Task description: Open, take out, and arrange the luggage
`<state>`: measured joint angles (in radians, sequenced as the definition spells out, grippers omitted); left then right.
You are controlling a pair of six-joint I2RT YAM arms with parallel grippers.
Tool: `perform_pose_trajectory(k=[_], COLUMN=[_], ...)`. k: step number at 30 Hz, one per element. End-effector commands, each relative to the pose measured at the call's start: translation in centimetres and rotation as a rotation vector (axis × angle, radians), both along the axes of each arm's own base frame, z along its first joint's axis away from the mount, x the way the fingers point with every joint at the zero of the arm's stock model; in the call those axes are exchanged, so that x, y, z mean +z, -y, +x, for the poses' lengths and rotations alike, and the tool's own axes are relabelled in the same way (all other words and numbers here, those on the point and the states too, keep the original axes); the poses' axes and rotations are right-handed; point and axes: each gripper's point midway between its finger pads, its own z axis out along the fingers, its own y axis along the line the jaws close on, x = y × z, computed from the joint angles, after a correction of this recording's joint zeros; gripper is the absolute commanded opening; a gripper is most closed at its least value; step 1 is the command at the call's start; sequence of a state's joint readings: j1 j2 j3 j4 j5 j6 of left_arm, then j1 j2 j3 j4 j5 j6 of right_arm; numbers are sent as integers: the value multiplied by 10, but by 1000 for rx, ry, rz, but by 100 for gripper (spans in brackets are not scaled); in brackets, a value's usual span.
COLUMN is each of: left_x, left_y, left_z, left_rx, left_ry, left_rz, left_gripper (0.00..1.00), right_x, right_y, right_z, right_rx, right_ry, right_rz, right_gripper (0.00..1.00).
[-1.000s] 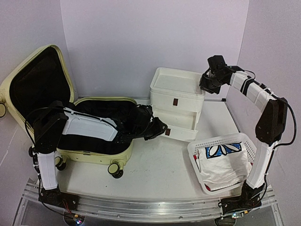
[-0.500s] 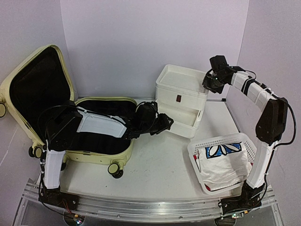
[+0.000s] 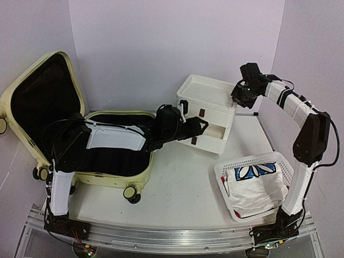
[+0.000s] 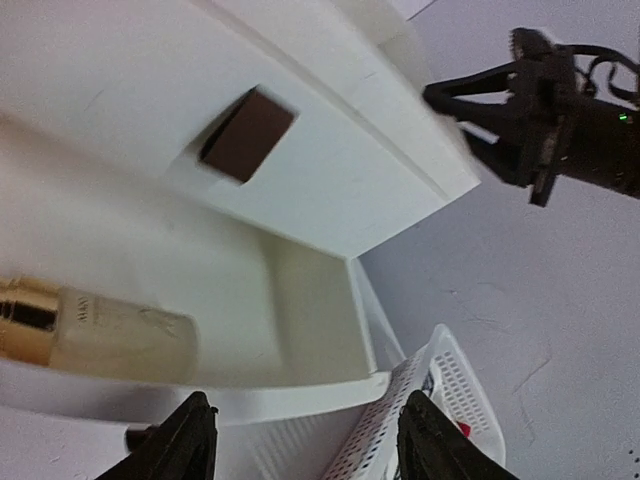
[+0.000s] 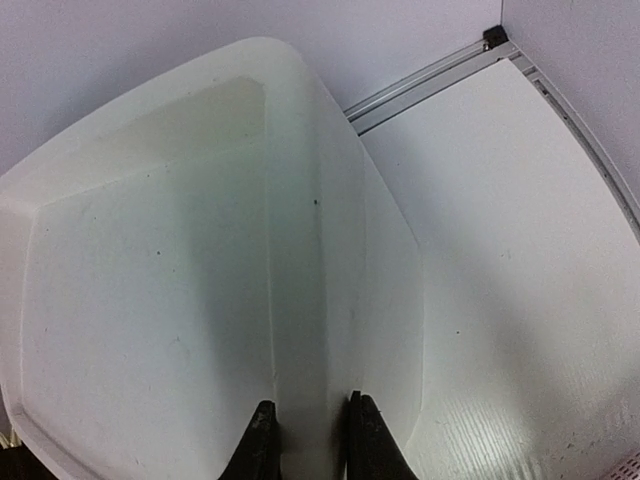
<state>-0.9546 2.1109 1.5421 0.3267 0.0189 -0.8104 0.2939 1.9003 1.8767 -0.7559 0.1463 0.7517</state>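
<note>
Left hand [image 4: 312, 445] is hanging released, spread wide, just before the open drawer [image 4: 300, 290] of the box [image 3: 207, 97]; right hand [image 5: 305, 435] is pinching the box by its top rim. The luggage [image 3: 110, 180] is lying open on the counter [image 3: 177, 183] behind the left hand, under its arm.

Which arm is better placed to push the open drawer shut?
Left: the left pincer hangs open at the drawer front; the right pincer is clamped on the box rim.

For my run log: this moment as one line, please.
luggage open | left fingers open, facing drawer | right fingers pinching drawer box rim | bottle inside drawer
</note>
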Motion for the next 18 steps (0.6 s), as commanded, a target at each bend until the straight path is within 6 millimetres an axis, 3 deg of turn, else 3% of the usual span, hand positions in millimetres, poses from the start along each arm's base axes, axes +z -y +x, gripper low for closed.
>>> perform_pose_trajectory(k=[1, 5, 8, 12, 16, 18], left_x=[95, 83, 90, 105, 105, 90], left_y=[16, 20, 16, -18, -67, -80], left_z=[-2, 4, -7, -33, -56, -67], left_rx=[-85, -83, -118, -119, -62, -59], left_ry=[222, 203, 288, 345, 271, 167], left_rz=[-164, -160, -111, 1, 44, 17], left_gripper=[62, 63, 64, 77, 76, 70], right_x=[25, 27, 28, 29, 29, 28], right_y=[-78, -77, -68, -62, -58, -57], right_z=[-45, -50, -53, -54, -52, -51], right_rx=[181, 184, 174, 179, 172, 167], right_ry=[-105, -105, -82, -65, -54, -53], right_rz=[345, 352, 308, 270, 244, 239], right_gripper=[0, 0, 0, 0, 0, 0])
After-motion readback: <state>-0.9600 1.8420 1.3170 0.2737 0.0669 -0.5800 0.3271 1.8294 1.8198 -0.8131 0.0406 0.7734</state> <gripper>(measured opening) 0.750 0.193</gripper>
